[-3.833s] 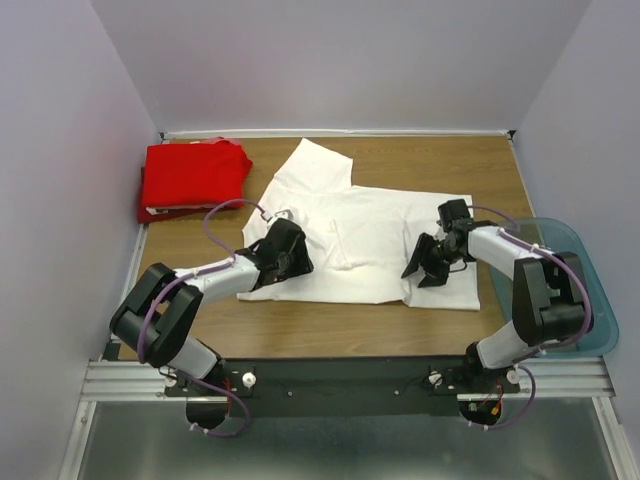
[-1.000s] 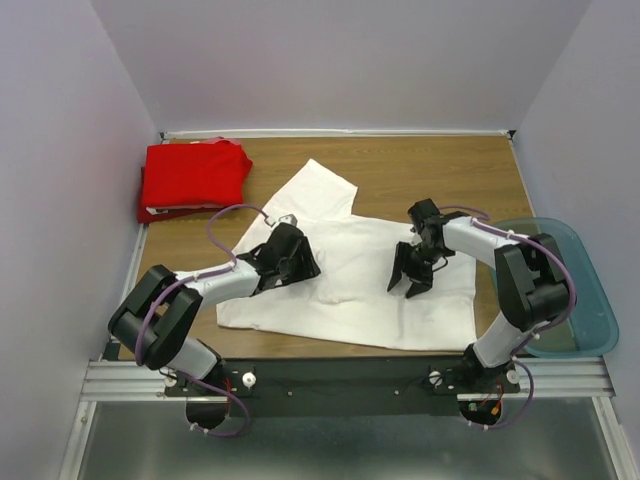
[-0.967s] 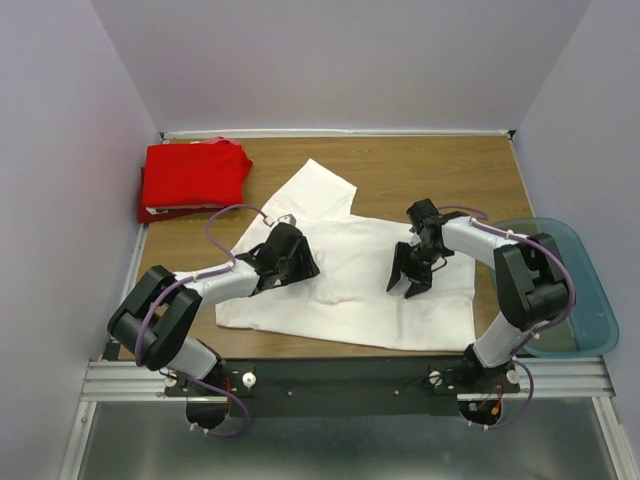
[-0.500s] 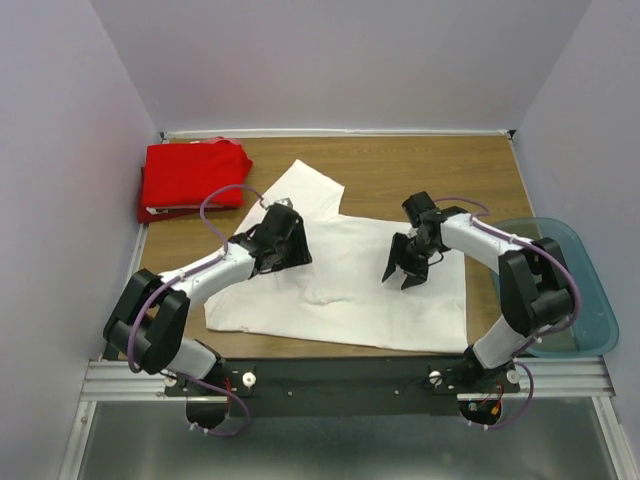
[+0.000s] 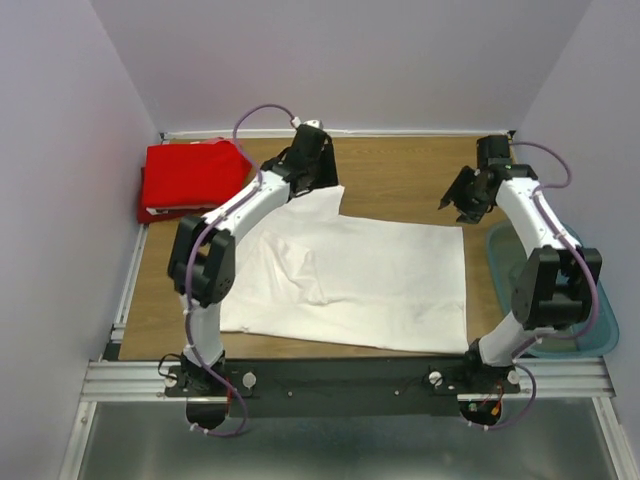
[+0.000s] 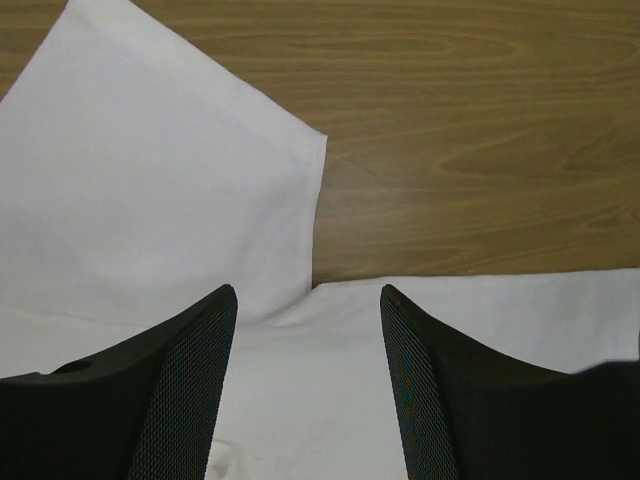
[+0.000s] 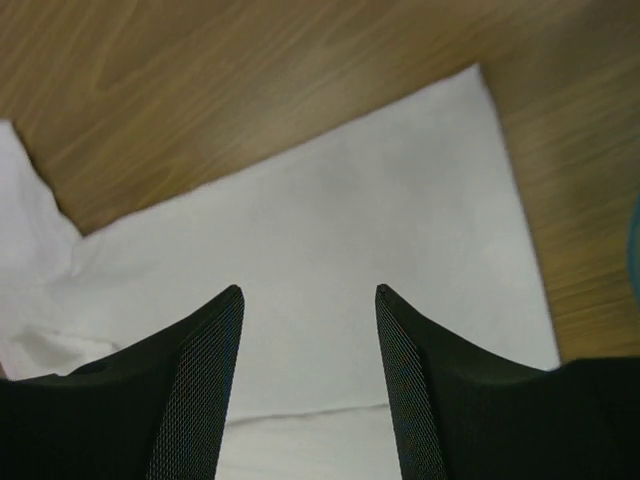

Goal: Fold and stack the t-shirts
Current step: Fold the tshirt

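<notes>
Roughly halfway, we judge: left claw (image 6: 305, 292) and right claw (image 7: 308, 290) hang open, empty, over the spread white cloth t-shirt (image 5: 380, 270), partly folded; the bright red cloth t-shirt (image 5: 190, 175) lies folded left of the left claw.

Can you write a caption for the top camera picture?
Left gripper and right gripper hang open over the far edge of the white t-shirt; folded red t-shirt waits at left.

No words, brand marks, numbers or signs are showing clearly enough to read in any view. The white t-shirt (image 5: 380, 280) is lying plain side up on the desk (image 5: 400, 170), and the folded red t-shirt (image 5: 190, 175) is showing only plain cloth.
</notes>
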